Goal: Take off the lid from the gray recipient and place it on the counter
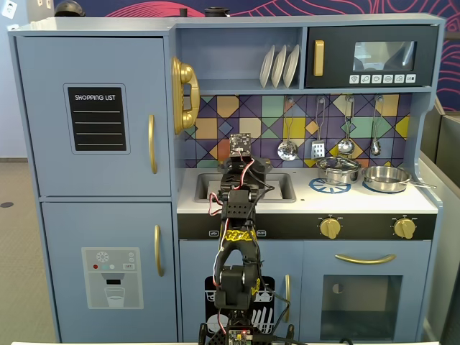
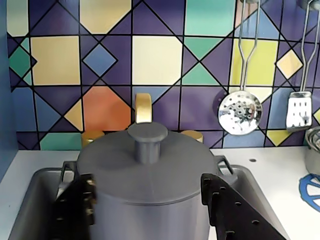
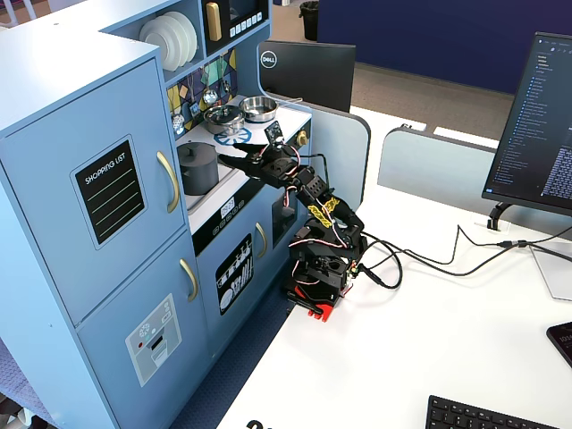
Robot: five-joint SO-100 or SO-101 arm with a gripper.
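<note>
**One gray pot in the sink, lid on, hand spread around it**

Two dark fingers (image 2: 75, 210) frame the wrist view, one at the lower left and one at the lower right, with the gray recipient (image 2: 145, 212) between them. The hand (image 2: 145, 220) is wide open and grips nothing; whether the fingers touch the pot's wall I cannot tell. The lid (image 2: 120, 172) sits flat on the pot, its round knob upright in the middle. The pot stands in the recessed sink (image 2: 30, 200), with a small side handle showing at each side. Behind it rises a gold faucet (image 2: 143, 107) against the colored tile wall, where a slotted spoon (image 2: 240, 112) and a spatula (image 2: 299, 110) hang. The white tabletop (image 2: 270, 165) runs to the right of the sink, with part of a blue burner ring (image 2: 310, 187) at the edge.

In a fixed view facing the toy kitchen, the arm (image 1: 237, 237) rises from the bottom and reaches over the sink (image 1: 284, 185), hiding the pot. To the right, on the tabletop (image 1: 302, 203), a steel pot (image 1: 338, 169) and a steel pan (image 1: 387, 177) sit on the burners. White plates (image 1: 279, 66) stand on the upper shelf.

In a fixed view from the side, the gray recipient (image 3: 198, 170) stands in the sink area with the lid (image 3: 197, 147) on top. The hand (image 3: 234, 159) sits just beside the pot at its upper part, reaching in from the right. The arm's base (image 3: 315, 286) is clamped on a white desk (image 3: 429, 340).
</note>
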